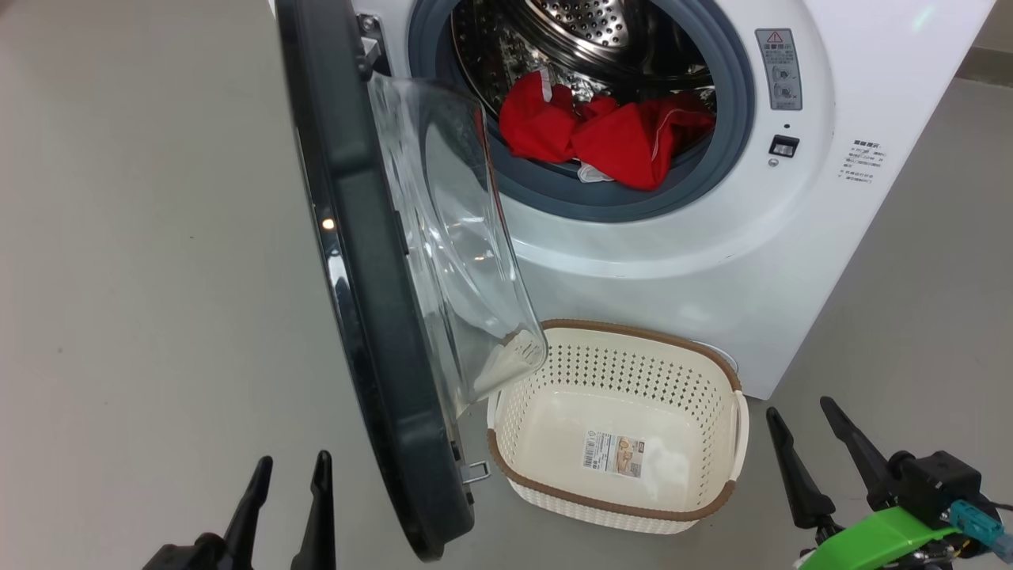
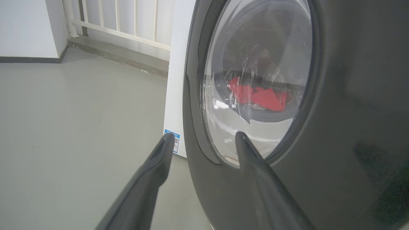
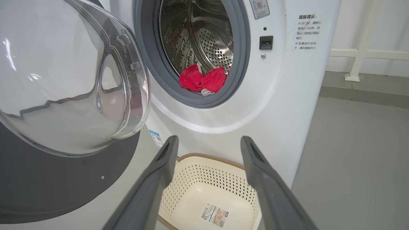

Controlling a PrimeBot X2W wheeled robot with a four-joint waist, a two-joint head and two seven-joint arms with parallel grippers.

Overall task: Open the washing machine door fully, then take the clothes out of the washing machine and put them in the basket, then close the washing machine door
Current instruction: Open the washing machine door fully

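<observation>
The clothes (image 1: 605, 138) are lying bunched, stretched nine-to-three, at the washing machine's (image 1: 673, 261) front lip, above the basket (image 1: 633, 331). They are sitting at eleven o'clock from the nearer right pincer (image 1: 799, 406), gaping wide and empty; the door (image 1: 356, 277) is screening off the left pincer (image 1: 294, 457), equally wide.

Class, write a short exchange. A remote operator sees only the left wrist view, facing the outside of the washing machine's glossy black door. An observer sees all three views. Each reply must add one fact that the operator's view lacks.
Operator: Where is the basket?
Observer: The cream-white perforated plastic basket with a brown rim stands on the grey floor in front of the white front-loading washing machine, below its round opening.
Operator: Is anything in it?
Observer: Only a printed sticker on its bottom.
</observation>
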